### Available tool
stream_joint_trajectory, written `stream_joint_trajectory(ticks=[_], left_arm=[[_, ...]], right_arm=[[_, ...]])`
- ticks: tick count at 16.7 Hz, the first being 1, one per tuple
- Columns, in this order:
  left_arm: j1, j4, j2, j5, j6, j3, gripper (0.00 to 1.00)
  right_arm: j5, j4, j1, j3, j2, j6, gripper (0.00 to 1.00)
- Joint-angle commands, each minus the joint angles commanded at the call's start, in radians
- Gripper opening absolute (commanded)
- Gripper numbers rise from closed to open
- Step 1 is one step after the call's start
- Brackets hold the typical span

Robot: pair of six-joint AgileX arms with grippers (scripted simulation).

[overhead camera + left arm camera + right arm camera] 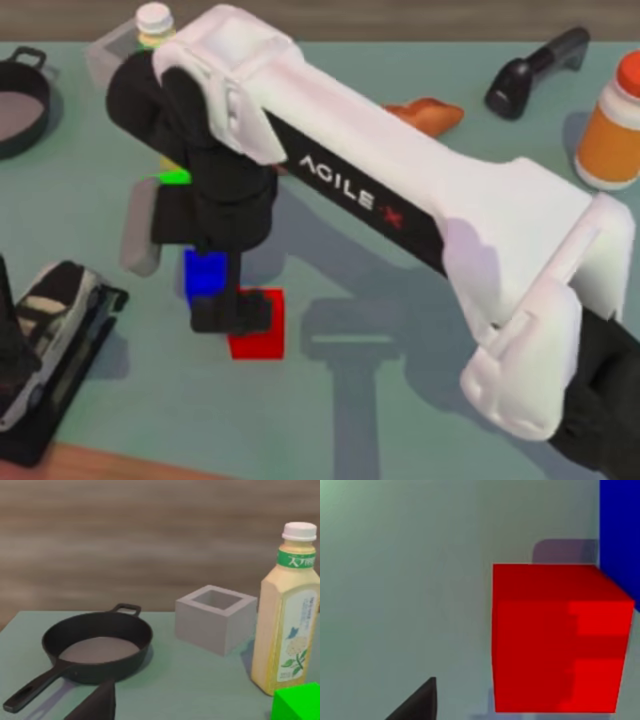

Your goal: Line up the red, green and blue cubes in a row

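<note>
The red cube rests on the table just right of and nearer than the blue cube, their corners close together. The green cube lies farther back, mostly hidden under my right arm. My right gripper points down over the red cube's back left corner, open and holding nothing. The right wrist view shows the red cube beside one dark fingertip, with the blue cube beyond it. My left gripper is parked open at the left front, with the green cube before it.
A black pan sits at the back left, and a grey hollow block and a tea bottle stand behind the green cube. A scanner, an orange bottle and a brown item lie at the back right.
</note>
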Motion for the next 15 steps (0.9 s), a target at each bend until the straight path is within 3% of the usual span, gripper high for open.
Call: stream_joint_trajectory(ticks=[9,15], left_arm=[[-0.002,-0.004,0.006,0.002,0.002,0.007,1.00],[-0.041,-0.132,0.202,0.038,0.077,0.195,1.00]], right_arm=[[0.002,-0.057,-0.004,0.066,0.004,0.003,1.00],[0.026,0.124,-0.024,-0.154,-0.212,0.087,1.00]])
